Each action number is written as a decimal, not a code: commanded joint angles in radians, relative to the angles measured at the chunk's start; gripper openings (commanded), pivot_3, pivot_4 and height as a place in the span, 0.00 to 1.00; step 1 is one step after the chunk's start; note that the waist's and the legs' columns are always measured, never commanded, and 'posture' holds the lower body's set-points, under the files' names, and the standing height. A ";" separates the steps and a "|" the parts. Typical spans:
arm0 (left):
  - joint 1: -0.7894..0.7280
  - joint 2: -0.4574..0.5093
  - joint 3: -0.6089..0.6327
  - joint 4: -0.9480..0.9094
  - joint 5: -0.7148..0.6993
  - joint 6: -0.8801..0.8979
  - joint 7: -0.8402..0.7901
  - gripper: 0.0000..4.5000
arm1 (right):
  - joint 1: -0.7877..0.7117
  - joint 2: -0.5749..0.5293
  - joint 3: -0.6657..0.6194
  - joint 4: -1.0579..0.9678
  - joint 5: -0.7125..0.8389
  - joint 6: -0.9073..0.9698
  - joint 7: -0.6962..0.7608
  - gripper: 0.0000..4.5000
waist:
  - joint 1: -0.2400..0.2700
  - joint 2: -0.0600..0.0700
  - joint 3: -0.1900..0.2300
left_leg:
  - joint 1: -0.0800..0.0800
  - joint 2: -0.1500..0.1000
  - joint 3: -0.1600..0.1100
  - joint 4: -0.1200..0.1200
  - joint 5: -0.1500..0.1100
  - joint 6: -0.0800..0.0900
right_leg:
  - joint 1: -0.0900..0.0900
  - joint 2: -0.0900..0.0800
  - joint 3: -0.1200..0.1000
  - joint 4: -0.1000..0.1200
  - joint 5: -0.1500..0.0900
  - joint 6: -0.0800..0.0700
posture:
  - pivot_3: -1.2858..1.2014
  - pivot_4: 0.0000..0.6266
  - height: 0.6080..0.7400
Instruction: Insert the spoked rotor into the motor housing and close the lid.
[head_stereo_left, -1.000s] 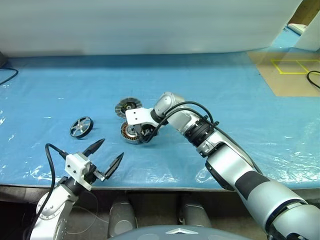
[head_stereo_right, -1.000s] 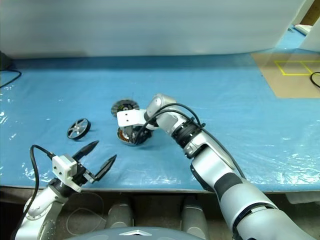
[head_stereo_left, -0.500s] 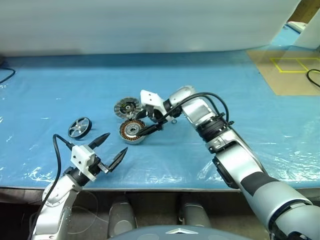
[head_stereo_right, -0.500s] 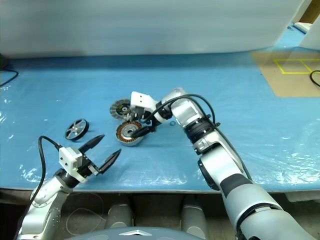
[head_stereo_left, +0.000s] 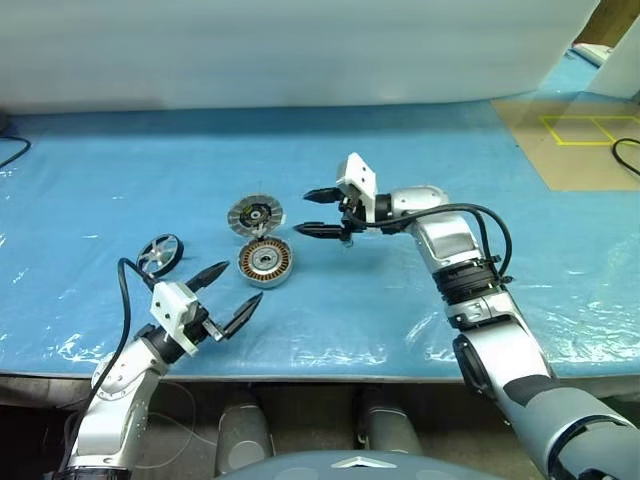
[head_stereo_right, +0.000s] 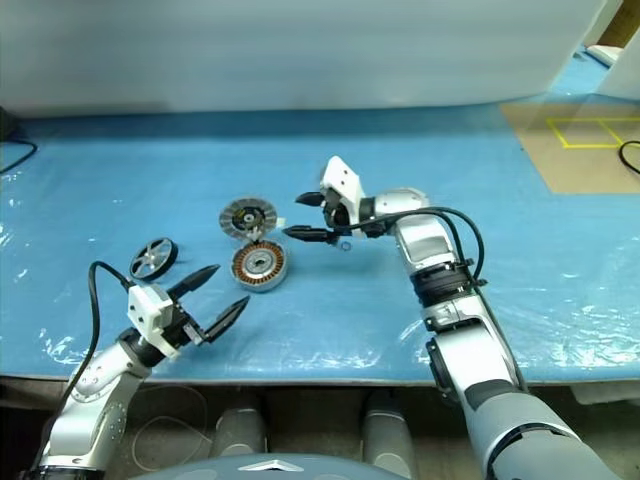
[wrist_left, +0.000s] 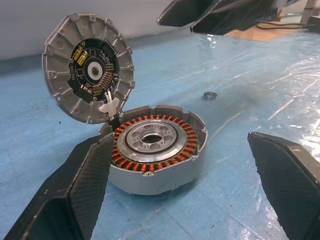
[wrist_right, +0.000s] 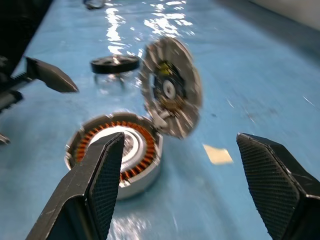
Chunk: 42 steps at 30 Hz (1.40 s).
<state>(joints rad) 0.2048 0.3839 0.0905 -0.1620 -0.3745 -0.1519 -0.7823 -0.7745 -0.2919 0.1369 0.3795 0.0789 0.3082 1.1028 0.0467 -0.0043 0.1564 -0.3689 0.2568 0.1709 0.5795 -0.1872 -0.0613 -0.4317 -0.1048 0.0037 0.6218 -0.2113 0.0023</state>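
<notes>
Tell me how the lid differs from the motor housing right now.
The lid stands tilted up on edge; the motor housing sits flat on the blue sheet. The lid is a thin ribbed disc around a dark centre; the housing is a thick puck ringed with copper windings. Both are round, silver-grey and joined at the rim.

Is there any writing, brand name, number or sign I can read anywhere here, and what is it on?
No readable words, brands or numbers.
The round silver ribbed lid carries a dark circuit board with tiny parts; any print there is too small to read.
The brown floor patch bears yellow taped square outlines, a marking without text.
The squat copper-wound motor housing shows no label.
</notes>
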 joint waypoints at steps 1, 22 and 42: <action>0.000 0.009 0.008 -0.012 -0.019 -0.002 -0.010 1.00 | 0.045 -0.034 -0.043 -0.024 0.024 -0.036 -0.048 0.84 | 0.000 0.000 0.000 | 0.000 0.000 0.000 0.000 0.000 0.000 | 0.000 0.000 0.000 0.000 0.000 0.000 | 0.52 0.24 1.00; -0.027 0.013 0.008 0.008 -0.017 0.009 -0.030 1.00 | 0.158 -0.105 0.024 0.150 -0.072 -0.116 -0.194 0.84 | -0.001 0.000 0.000 | 0.000 0.000 0.001 0.000 -0.001 0.001 | 0.000 0.000 0.001 0.000 0.000 0.000 | 0.52 0.24 1.00; -0.024 0.016 0.010 0.014 -0.015 0.008 -0.028 1.00 | 0.152 -0.091 0.041 0.153 -0.077 -0.143 -0.182 0.84 | -0.002 0.000 0.000 | 0.001 0.000 0.001 0.000 -0.002 0.002 | 0.000 0.000 0.001 0.000 0.000 0.000 | 0.52 0.24 1.00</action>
<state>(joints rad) 0.1803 0.3901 0.0896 -0.1333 -0.3749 -0.1406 -0.8066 -0.6153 -0.3872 0.1680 0.5307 0.0036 0.1710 0.9167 0.0442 -0.0043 0.1564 -0.3680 0.2569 0.1718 0.5791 -0.1888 -0.0590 -0.4320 -0.1048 0.0045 0.6217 -0.2114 0.0024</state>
